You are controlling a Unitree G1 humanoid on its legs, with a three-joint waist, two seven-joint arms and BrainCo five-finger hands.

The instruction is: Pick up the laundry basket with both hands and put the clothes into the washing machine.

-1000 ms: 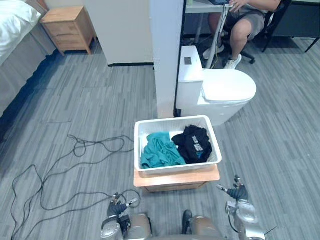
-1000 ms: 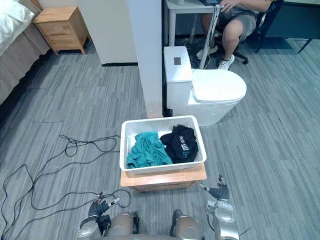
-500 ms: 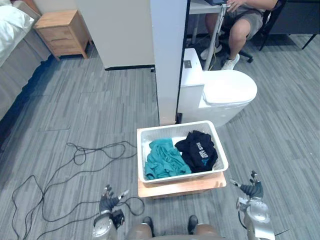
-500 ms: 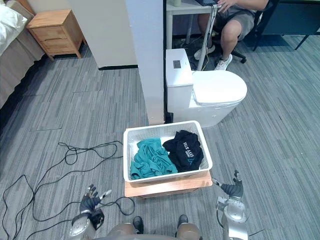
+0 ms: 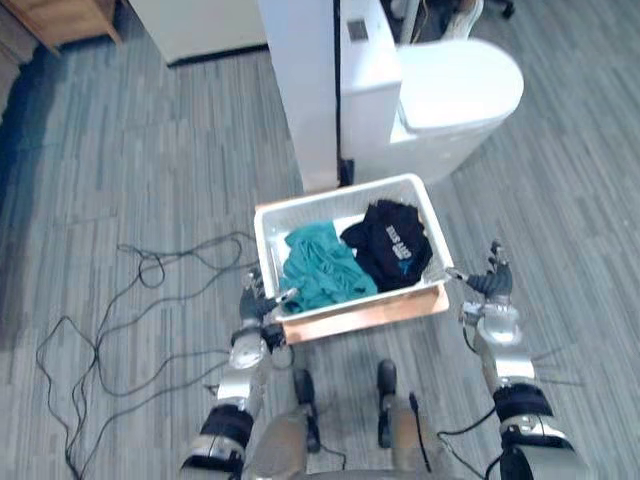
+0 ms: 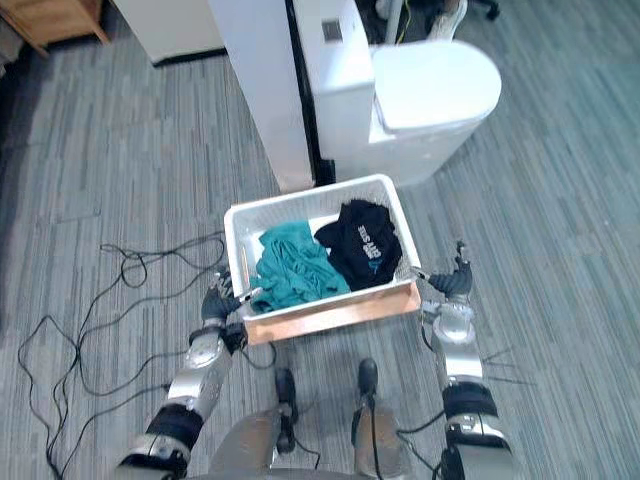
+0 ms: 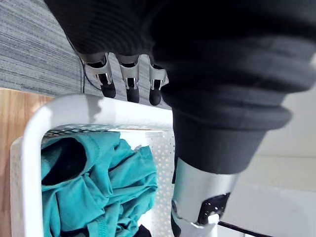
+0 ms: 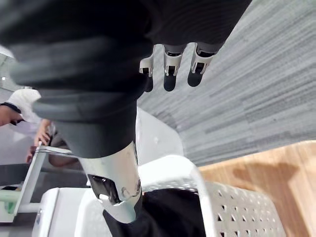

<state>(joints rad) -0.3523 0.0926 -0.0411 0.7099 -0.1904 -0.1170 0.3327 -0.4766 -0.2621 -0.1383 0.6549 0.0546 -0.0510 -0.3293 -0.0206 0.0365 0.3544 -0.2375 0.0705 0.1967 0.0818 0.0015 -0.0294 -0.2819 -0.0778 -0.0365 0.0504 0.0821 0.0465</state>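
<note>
Through my left eye, I am looking down at the white basket point(image 5: 262, 245) sitting on a low wooden stand point(image 5: 370, 314). A teal heap point(image 5: 318, 268) is lying in its left half and a black top point(image 5: 390, 245) in its right. Through my right eye, my left hand point(image 6: 222, 300) and right hand point(image 6: 453, 283) are flanking its near corners, both spread wide and holding nothing. Along my left wrist, straight fingers point(image 7: 129, 84) are reaching past the rim. Along my right wrist, my thumb point(image 8: 116, 187) is pointing toward the corner by the black top.

Left hand point(image 5: 258, 304), right hand point(image 5: 489, 284), both splayed
</note>
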